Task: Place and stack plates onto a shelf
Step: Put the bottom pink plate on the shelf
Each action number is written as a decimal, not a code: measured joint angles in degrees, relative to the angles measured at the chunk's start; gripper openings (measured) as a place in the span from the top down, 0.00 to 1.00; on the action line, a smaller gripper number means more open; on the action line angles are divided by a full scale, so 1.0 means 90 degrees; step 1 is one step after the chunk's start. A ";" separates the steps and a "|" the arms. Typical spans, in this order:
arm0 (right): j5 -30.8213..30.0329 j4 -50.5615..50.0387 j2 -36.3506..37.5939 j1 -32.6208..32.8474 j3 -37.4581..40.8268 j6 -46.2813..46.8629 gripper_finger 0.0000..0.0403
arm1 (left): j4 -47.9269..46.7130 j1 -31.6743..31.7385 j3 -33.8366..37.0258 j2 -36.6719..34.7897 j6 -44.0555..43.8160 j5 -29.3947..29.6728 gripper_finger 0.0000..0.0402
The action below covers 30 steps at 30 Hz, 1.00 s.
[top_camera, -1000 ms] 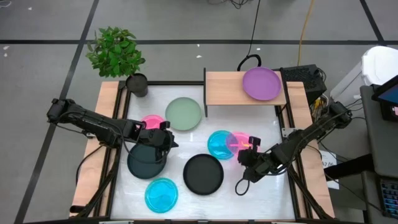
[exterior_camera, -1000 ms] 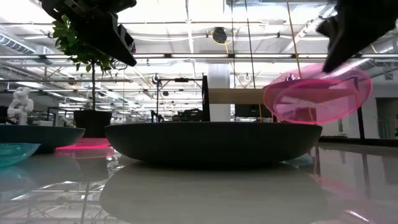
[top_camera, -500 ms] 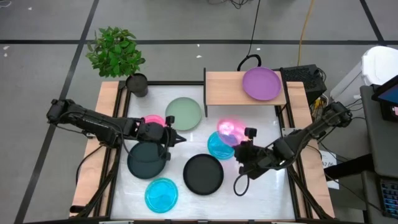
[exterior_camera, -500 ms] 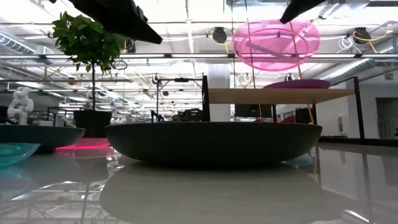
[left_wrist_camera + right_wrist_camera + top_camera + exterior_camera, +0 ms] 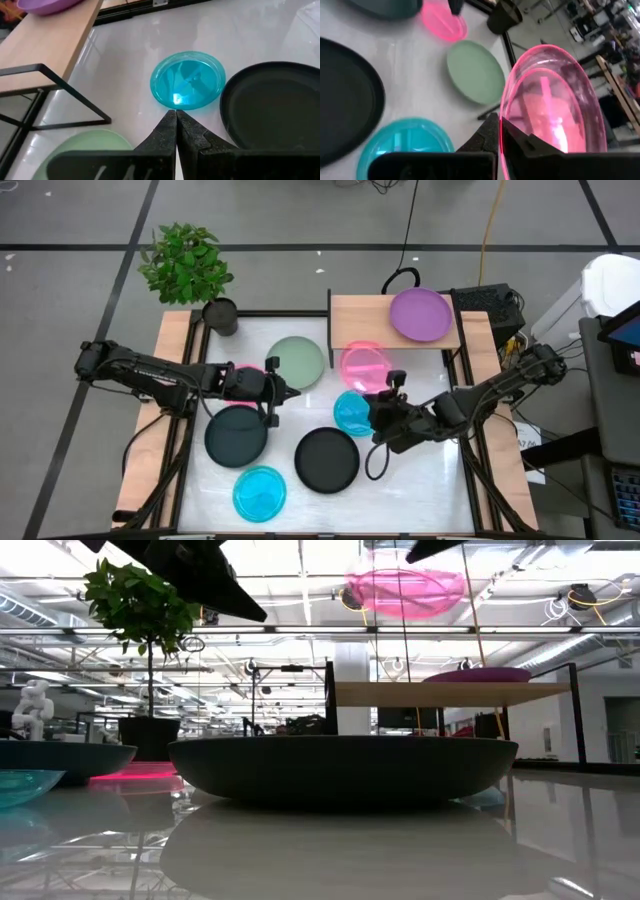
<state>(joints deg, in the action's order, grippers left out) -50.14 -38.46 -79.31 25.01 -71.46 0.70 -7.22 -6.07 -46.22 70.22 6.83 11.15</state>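
- High view: the right gripper pinches the rim of a pink plate, which hangs in the air at the front edge of the shelf. A purple plate rests on the right part of the shelf board. The left gripper, its fingers pressed together and empty, hovers over the table between a second pink plate and the pale green plate. On the table also lie a cyan plate just beside the right gripper, a black plate near the middle, a dark plate to the left and a second cyan plate at the front. A potted plant stands at the table's rear left corner.
- Low view: the black plate fills the foreground. The held pink plate is well above the shelf, on which the purple plate sits.
- Left wrist view: the left gripper's fingers meet at the tips, holding nothing; beyond them lie the cyan plate, the black plate, the green plate's edge and the shelf.
- Right wrist view: the right gripper's fingers clamp the rim of the tilted pink plate; the green plate, the other pink plate, a cyan plate and a black plate lie on the table beyond.
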 joint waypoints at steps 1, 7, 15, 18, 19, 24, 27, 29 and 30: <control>0.0058 0.0159 0.0000 -0.0044 0.0000 -0.0196 1.00 | -0.0012 0.0000 0.0000 0.0000 -0.0057 0.0000 0.99; 0.0094 0.0778 0.0000 -0.0363 0.0000 -0.1005 1.00 | -0.0137 0.0000 0.0000 0.0000 -0.0221 -0.0001 0.99; 0.0436 0.0770 0.0000 -0.0940 0.0000 -0.1504 1.00 | -0.0190 0.0000 0.0000 0.0000 -0.0333 0.0139 0.99; 0.0461 0.0763 0.0000 -0.1167 0.0000 -0.1648 1.00 | -0.0207 0.0000 0.0000 0.0000 -0.0336 0.0152 0.99; 0.0461 0.0763 0.0000 -0.1234 0.0000 -0.1669 1.00 | -0.0240 0.0000 0.0000 0.0000 -0.0338 0.0152 0.99; 0.0477 0.0767 0.0000 -0.1520 0.0000 -0.1781 1.00 | -0.0480 0.0000 0.0000 0.0000 -0.0427 0.0152 0.99; 0.0798 0.0776 0.0000 -0.1733 0.0000 -0.2065 1.00 | -0.0549 0.0000 0.0000 0.0000 -0.0503 0.0154 0.99; 0.0910 0.0773 0.0000 -0.1905 0.0002 -0.2183 1.00 | -0.0549 0.0000 0.0000 0.0000 -0.0491 0.0154 0.99; 0.0953 0.0775 0.0000 -0.1995 0.0002 -0.2208 1.00 | -0.0549 0.0000 0.0000 0.0000 -0.0493 0.0154 0.99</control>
<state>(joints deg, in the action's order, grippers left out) -41.56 -31.48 -79.31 7.06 -71.44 -19.17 -12.16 -6.07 -46.22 70.22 2.39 12.53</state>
